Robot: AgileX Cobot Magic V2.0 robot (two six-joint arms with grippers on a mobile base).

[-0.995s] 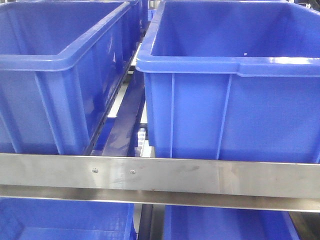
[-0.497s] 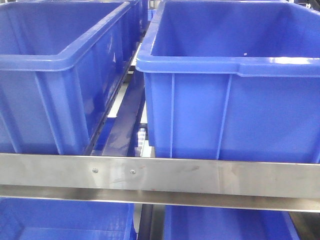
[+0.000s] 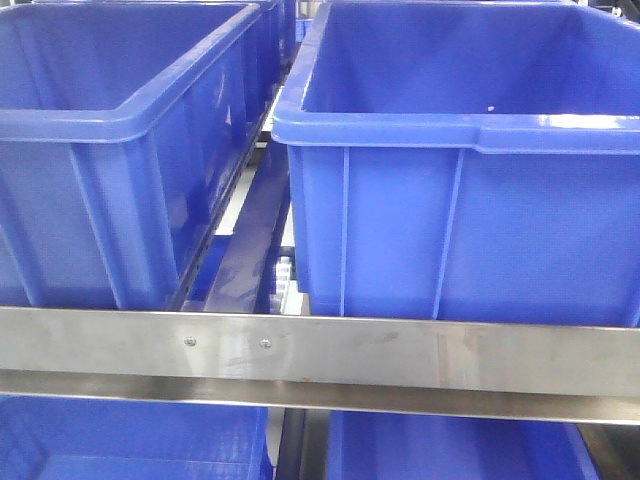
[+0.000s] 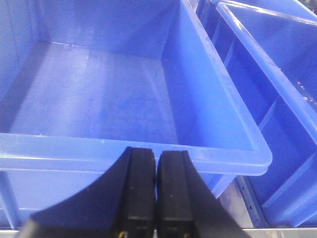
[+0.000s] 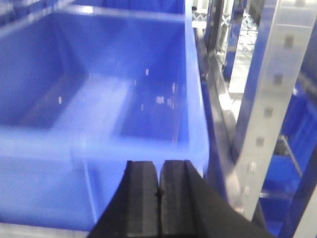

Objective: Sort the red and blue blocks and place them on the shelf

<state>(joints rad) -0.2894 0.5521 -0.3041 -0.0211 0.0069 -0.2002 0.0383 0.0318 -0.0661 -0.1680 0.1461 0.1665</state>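
Steel shelf (image 3: pixel 400 352) rail fronts two blue bins (image 3: pixel 450 200), side by side.

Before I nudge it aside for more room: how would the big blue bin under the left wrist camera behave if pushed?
The blue bin looks empty, so it is probably light for its size. Its ribbed walls and rolled rim suggest stiff plastic that would likely not flex much. It sits on the shelf with white rollers alongside, so it may slide easily; wide and low, it seems unlikely to tip.

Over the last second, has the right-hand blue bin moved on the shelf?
No. The right-hand blue bin sits at the same spot against the steel rail and its two screws.
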